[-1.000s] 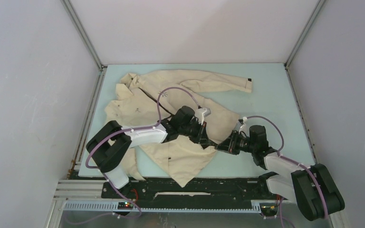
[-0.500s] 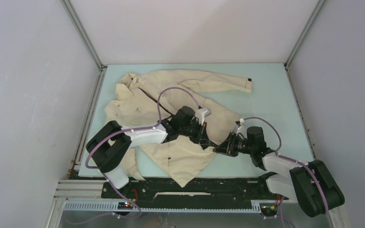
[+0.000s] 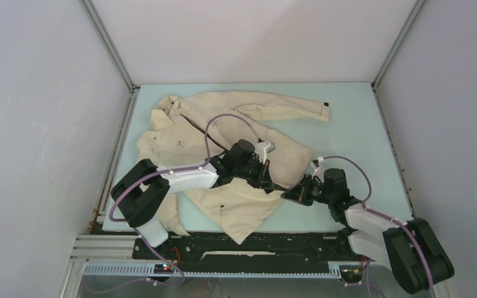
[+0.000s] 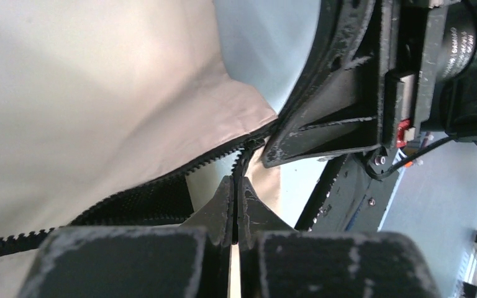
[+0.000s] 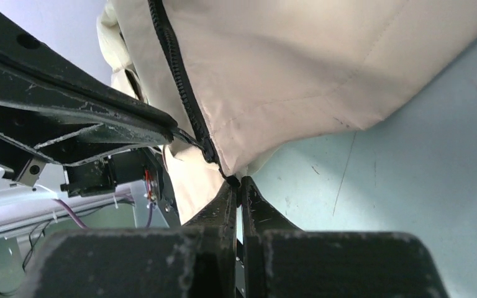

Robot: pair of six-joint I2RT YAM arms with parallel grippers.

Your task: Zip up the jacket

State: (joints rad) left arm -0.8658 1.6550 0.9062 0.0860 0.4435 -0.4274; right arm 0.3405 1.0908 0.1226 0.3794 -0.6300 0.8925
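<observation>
**Both pincers clamped at the jacket's lower front edge**

The jacket [image 3: 180, 139] lies spread on the bench [image 3: 360, 124]. Its collar points toward the far left corner, and one sleeve stretches along the far edge. The left pincer [image 4: 235, 186] is pressed together on the dark zipper [image 4: 143, 200] tape at the lower front. The right pincer [image 5: 239, 186] is also pressed together, pinching the bottom corner of a front edge (zipper teeth run down to its tips). The two pincers sit just beside each other.
</observation>
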